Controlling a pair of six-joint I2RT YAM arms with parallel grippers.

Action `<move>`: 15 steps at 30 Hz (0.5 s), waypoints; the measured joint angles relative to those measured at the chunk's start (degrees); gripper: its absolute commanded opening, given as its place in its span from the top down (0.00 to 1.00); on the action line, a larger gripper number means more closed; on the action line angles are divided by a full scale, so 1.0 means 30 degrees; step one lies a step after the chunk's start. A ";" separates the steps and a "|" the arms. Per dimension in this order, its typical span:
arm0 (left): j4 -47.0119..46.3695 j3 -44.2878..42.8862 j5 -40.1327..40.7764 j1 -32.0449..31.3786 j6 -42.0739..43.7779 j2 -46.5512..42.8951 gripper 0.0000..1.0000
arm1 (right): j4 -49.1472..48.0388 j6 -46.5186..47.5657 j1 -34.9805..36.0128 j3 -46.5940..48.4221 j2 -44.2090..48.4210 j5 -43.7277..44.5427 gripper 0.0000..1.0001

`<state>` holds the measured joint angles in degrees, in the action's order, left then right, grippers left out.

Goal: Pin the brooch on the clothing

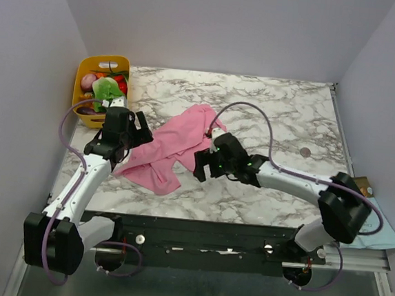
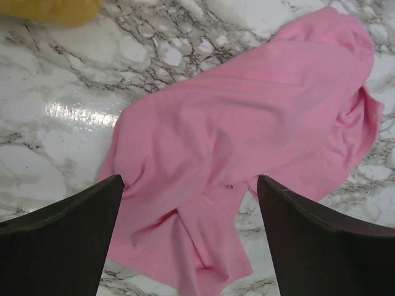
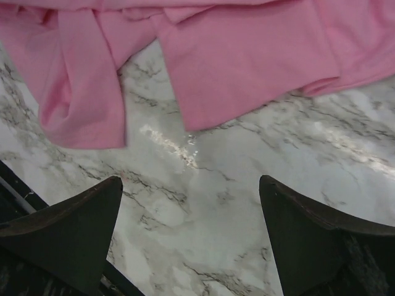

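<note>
Left tool (image 1: 142,131) and right tool (image 1: 201,163), wide open, empty, flank clothing (image 1: 177,143); brooch (image 1: 305,152) apart right, basket (image 1: 87,65) back-left.

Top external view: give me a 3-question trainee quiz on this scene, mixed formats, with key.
1. On which arm's side of the pink T-shirt does the brooch lie?
2. True or false: the left gripper is shut on the pink T-shirt.
3. Where is the yellow basket? A) far-left corner of the marble table B) far-right corner C) between the arm bases

Key
1. The right arm's side, apart from the shirt, on bare marble.
2. False: its jaws stand open. The right gripper is open too.
3. A
</note>
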<state>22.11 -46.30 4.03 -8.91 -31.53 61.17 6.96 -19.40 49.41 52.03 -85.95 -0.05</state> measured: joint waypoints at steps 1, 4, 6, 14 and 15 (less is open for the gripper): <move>0.0087 0.0102 0.0007 0.0022 -0.0036 0.0029 0.01 | 0.0022 -0.0029 0.0408 0.0503 -0.0933 -0.0211 0.00; 0.0262 0.0189 0.0051 0.0095 -0.0226 0.0146 0.01 | 0.0051 -0.0117 0.1355 0.2106 -0.3344 -0.0809 0.07; 0.0284 0.0189 0.0131 0.0095 -0.0313 0.0095 0.01 | 0.0124 -0.0182 0.1851 0.3177 -0.4575 -0.1013 0.10; 0.0525 0.0197 0.0532 0.0131 -0.0474 -0.1865 0.01 | 0.0597 -0.0189 0.3213 0.6696 -0.8058 -0.1151 0.24; 0.0525 0.0197 0.0554 0.0146 -0.0481 -0.2091 0.01 | 0.0736 -0.0189 0.3351 0.7074 -0.8451 -0.1137 0.25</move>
<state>23.68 -45.71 5.69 -8.47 -32.97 54.89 9.17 -19.97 59.46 73.25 -111.31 -3.46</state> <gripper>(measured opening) 0.988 0.797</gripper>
